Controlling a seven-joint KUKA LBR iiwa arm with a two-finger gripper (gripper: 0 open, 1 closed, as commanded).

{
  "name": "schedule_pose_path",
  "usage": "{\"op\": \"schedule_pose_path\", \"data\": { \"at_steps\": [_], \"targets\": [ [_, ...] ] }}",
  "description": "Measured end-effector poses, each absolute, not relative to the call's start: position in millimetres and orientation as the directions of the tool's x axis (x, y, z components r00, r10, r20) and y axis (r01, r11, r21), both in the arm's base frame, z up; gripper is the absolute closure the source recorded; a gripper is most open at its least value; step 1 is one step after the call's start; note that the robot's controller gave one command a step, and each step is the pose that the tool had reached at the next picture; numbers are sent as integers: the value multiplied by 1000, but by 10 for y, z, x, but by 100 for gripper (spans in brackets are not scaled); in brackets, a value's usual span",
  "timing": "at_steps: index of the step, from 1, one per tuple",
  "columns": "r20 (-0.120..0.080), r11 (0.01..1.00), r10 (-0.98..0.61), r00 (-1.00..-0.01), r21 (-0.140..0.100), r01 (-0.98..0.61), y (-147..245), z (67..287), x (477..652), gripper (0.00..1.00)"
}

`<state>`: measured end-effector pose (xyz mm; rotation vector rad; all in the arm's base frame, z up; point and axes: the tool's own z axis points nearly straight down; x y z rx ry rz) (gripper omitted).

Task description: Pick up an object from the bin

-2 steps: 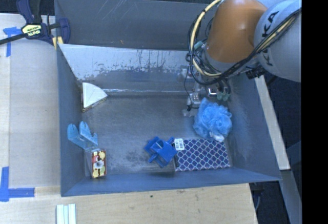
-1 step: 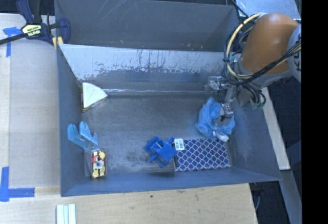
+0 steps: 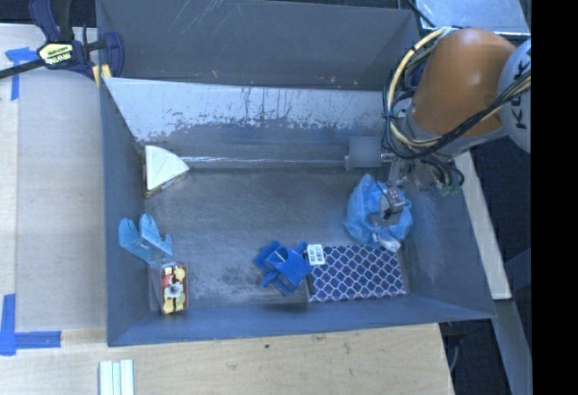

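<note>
My gripper [image 3: 394, 202] is down at the right side of the bin, set into the top of a crumpled light-blue soft thing [image 3: 370, 214] that bunches up around it. Just in front of that lies a flat pouch [image 3: 355, 273] with a blue-and-white lattice pattern and a white tag at its left corner. To the pouch's left, a dark blue plastic piece [image 3: 282, 267] rests on the bin floor.
A white wedge [image 3: 163, 167] lies at the back left. A pale blue plastic piece [image 3: 144, 238] and a small red-and-yellow packaged item [image 3: 172, 286] sit at the front left. A grey block [image 3: 363, 152] rests by the back wall. The arm with its orange cover hangs over the right rim.
</note>
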<state>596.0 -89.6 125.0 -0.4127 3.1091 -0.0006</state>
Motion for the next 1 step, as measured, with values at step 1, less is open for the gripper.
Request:
{"op": "schedule_pose_path", "data": {
  "at_steps": [1],
  "targets": [
    [-2, 999, 47, -999, 0, 47, -1461, 1200, 6187, 0]
  ]
}}
